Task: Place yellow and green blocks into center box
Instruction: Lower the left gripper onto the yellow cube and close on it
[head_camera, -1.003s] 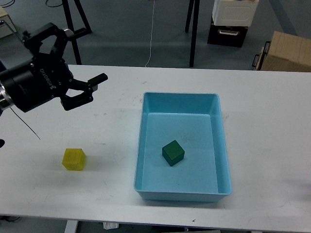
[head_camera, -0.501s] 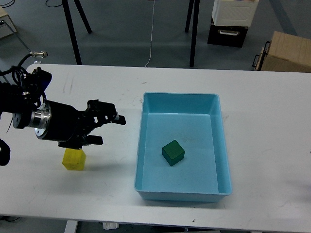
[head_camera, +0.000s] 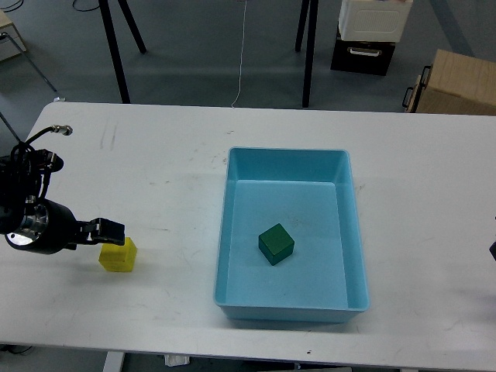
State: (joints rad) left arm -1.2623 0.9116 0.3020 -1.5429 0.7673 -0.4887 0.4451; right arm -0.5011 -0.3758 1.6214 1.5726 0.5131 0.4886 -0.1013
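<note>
The green block (head_camera: 277,243) sits inside the blue box (head_camera: 345,167) in the middle of the frame, so that part looks done. The yellow block (head_camera: 118,255) waits on the white counter (head_camera: 155,163) at lower left. The left claw (head_camera: 108,232) is right beside it, maybe to grab it. I cannot tell if it is open.

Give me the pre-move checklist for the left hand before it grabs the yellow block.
1. Green block already inside the blue box: ok.
2. Yellow block on the table, outside the box: ok, waits to be picked.
3. Left hand at the yellow block: ok, it sits at the block's upper left edge.
4. Left hand open wide enough: cannot tell, its fingers are dark and seen end-on.
5. Block between the fingers: not yet, they are still above it.
6. Room in the box for a second block: ok, bare floor around the green block.
</note>
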